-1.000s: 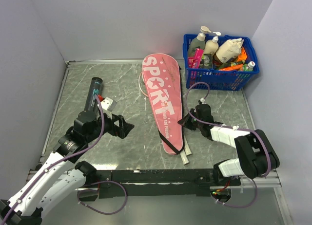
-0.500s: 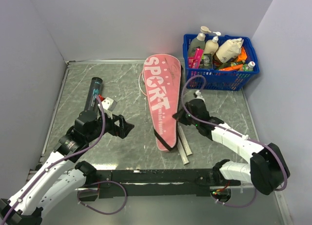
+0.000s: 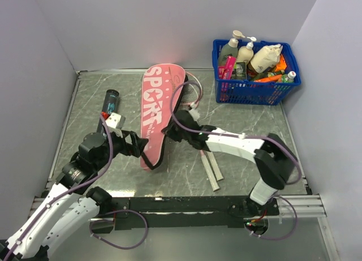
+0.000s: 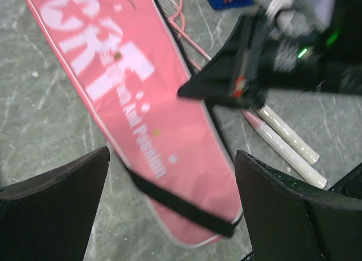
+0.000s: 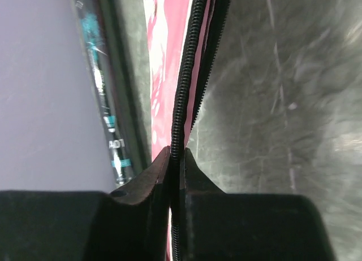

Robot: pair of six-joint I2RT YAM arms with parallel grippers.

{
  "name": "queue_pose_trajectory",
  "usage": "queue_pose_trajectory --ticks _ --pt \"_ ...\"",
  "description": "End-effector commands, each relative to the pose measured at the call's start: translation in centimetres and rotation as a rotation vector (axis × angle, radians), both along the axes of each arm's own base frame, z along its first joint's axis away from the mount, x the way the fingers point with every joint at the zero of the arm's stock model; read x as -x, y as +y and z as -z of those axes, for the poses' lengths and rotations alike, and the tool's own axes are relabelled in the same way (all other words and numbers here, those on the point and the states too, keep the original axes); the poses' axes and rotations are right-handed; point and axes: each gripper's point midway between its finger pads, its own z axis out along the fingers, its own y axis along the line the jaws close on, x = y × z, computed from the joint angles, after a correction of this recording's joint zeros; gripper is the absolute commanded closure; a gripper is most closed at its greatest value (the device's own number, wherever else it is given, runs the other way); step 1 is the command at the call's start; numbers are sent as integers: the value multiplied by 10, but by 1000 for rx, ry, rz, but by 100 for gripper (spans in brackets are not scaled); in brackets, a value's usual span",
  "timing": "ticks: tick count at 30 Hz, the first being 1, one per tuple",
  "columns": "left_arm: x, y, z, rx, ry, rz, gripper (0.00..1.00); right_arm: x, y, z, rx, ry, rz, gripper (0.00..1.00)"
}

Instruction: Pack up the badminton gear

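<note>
The pink racket cover (image 3: 154,105) lettered "SPORT" stands tipped up on its long edge, left of the table's middle. My right gripper (image 3: 169,131) is shut on its black zipper edge (image 5: 180,131), pinched between the fingertips. Two thin pink rackets (image 3: 194,91) lie uncovered to the cover's right, white handles (image 3: 212,169) pointing at the near edge. My left gripper (image 3: 141,149) is open at the cover's narrow end; in the left wrist view the cover (image 4: 136,103) and its black strap (image 4: 175,201) lie below the spread fingers (image 4: 294,210). The black tube (image 3: 108,103) lies at the left.
A blue plastic basket (image 3: 257,94) of bottles stands at the back right corner. Grey walls close in the left, back and right sides. The right arm reaches across the table's middle, over the racket shafts.
My right gripper has dragged the cover leftward and tipped it on edge, uncovering the rackets. The cover's narrow end now sits at the open left gripper, which has shifted slightly.
</note>
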Motion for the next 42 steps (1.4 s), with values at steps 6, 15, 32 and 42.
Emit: queue_pose_trajectory --ticks 6,15,32,42 --pt "-1 8 -14 21 -41 -45 4 -11 54 -13 -115 -27 15 41" --pt "-11 4 1 -29 16 -50 4 8 -29 -25 103 -115 82 32" --pt "-52 -46 72 -265 336 -67 3 -6 -197 3 734 -92 -197 31" --pt "-56 -59 101 -228 390 -105 2 -40 -166 29 804 -84 -418 34"
